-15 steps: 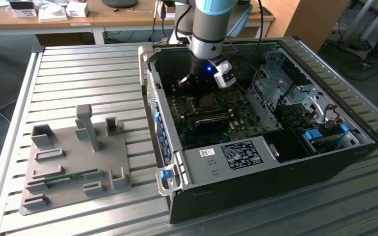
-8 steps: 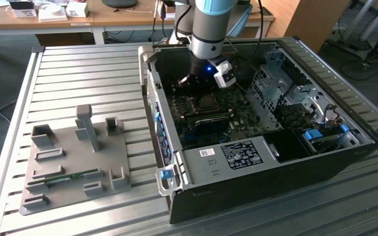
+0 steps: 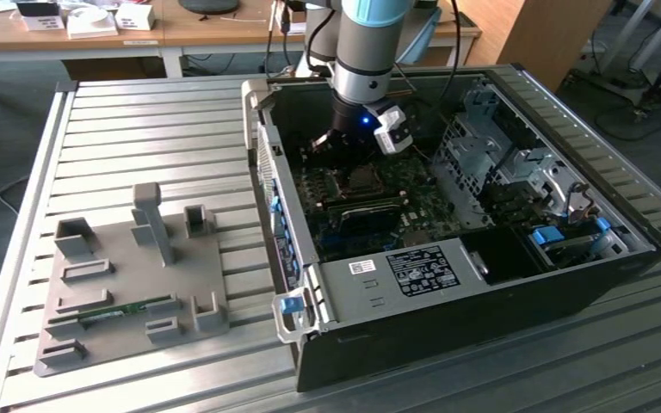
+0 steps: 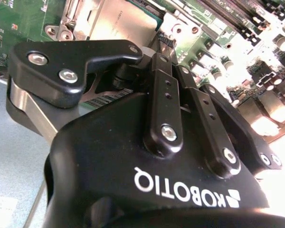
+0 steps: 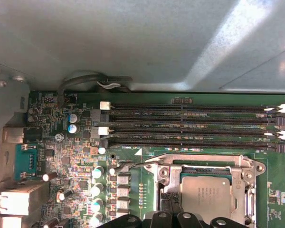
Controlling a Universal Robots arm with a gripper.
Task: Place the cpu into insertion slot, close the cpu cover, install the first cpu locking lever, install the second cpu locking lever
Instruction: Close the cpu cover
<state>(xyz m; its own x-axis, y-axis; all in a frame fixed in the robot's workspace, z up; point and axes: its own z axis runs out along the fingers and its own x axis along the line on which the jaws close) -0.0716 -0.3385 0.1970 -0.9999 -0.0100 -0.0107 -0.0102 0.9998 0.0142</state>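
And there it is: the arm's lower end is found inside the open computer case [image 3: 423, 344], which is set on the slatted metal surface [image 3: 147, 138]. The pincer [image 3: 348, 159] [image 4: 164, 45] [image 5: 175, 219] is held right over the insertion slot [image 3: 360, 181], at the slot's edge nearest the rear ports. It is clenched: in the first wrist view its fingers [image 5: 162, 219] are pressed together, and nothing is seen between them. The cpu [image 5: 204, 192] [image 4: 123, 23] is seated in the slot, with its dull grey top shown in both wrist views. The cpu cover [image 5: 206, 167] is laid flat over it, so the chip is framed by the cover's square window. A thin wire lever [image 5: 130, 166] is seen at the slot's corner nearest the memory slots; whether it is latched cannot be told. The green motherboard [image 5: 66, 156] is spread all round the slot. Well away from the slot, outside the case, a grey fixture tray [image 3: 124, 284] is laid on the surface, with a memory stick [image 3: 113, 314] lying in it.
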